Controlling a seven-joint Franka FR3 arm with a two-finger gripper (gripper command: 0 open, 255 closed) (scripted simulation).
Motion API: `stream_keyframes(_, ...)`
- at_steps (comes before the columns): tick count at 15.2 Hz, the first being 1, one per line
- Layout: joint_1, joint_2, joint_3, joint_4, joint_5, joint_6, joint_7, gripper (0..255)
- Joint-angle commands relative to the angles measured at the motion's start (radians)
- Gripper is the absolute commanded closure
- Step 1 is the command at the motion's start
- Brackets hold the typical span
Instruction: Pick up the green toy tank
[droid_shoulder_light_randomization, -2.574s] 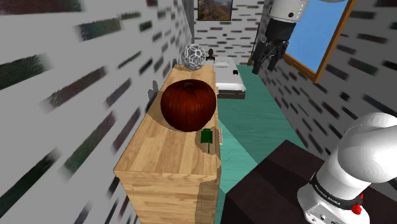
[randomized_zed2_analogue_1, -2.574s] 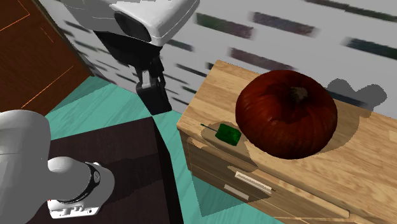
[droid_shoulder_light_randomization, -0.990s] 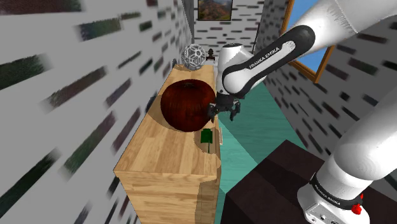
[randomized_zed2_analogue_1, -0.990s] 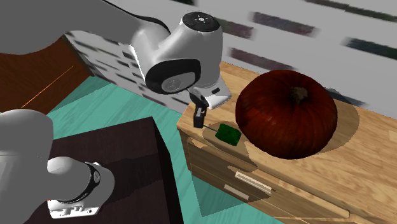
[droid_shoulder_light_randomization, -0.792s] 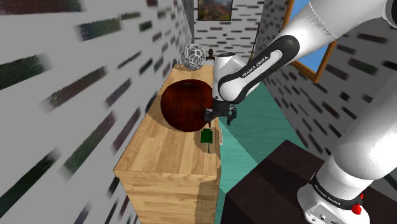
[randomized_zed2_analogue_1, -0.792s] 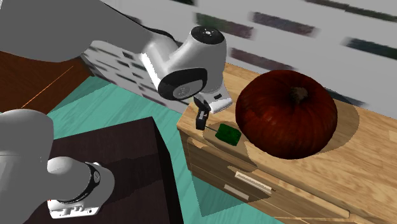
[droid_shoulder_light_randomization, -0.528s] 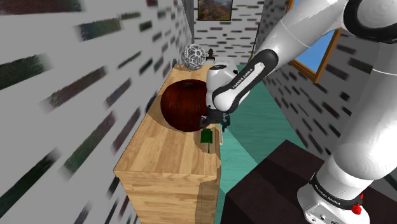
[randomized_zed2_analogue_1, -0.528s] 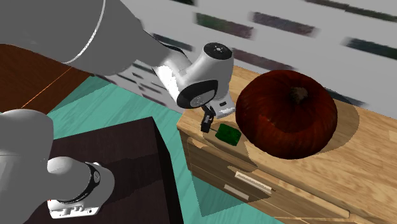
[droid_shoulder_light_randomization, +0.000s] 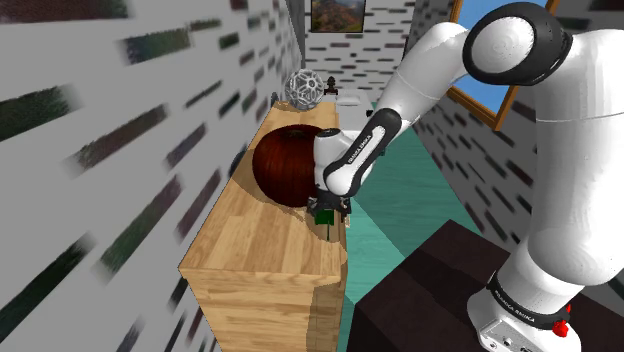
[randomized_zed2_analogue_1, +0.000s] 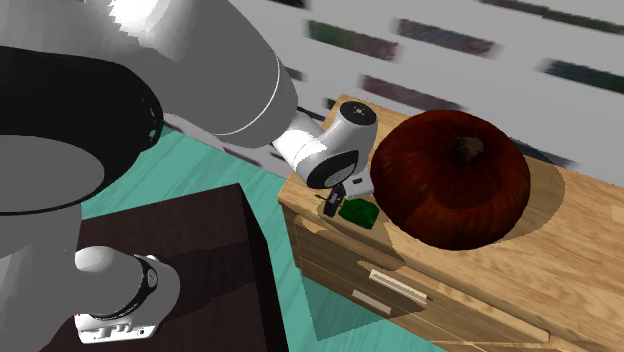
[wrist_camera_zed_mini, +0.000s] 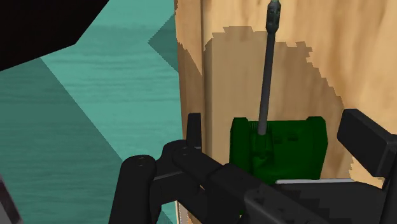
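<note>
The green toy tank (wrist_camera_zed_mini: 280, 151) is a small dark green block with a long thin grey barrel (wrist_camera_zed_mini: 267, 70). It sits on the wooden dresser top (droid_shoulder_light_randomization: 255, 235) right at the edge nearest the stand. My black gripper (wrist_camera_zed_mini: 275, 122) is down around it and open, one finger (wrist_camera_zed_mini: 193, 130) on each side, with a gap left between each finger and the hull. Seen from the shoulder, the gripper (droid_shoulder_light_randomization: 326, 207) covers only the far edge of the tank (droid_shoulder_light_randomization: 323, 216). From the second exterior camera, the tank (randomized_zed2_analogue_1: 359, 212) lies just right of the gripper (randomized_zed2_analogue_1: 333, 206).
A large dark red pumpkin (droid_shoulder_light_randomization: 288, 165) stands close behind the tank and takes up the dresser's middle (randomized_zed2_analogue_1: 455, 180). A white lattice ball (droid_shoulder_light_randomization: 304, 88) sits at the far end. Teal floor (droid_shoulder_light_randomization: 400, 210) drops away beside the dresser edge. The dark stand (randomized_zed2_analogue_1: 170, 270) is nearby.
The arm has swung over from near the window and come down onto the dresser edge. The open fingers now stand around the tank. The tank itself has not moved.
</note>
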Motion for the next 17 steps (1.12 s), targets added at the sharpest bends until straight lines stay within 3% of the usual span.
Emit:
stream_keyframes(1, 0.01, 0.031, -0.011, 0.006, -0.012, 0.024, 0.015, 0)
stream_keyframes(7, 0.026, 0.092, -0.032, 0.023, -0.034, 0.068, 0.032, 0)
stream_keyframes(8, 0.024, 0.091, -0.031, 0.023, -0.033, 0.067, 0.03, 255)
stream_keyframes(17, 0.026, 0.092, -0.032, 0.023, -0.034, 0.068, 0.032, 255)
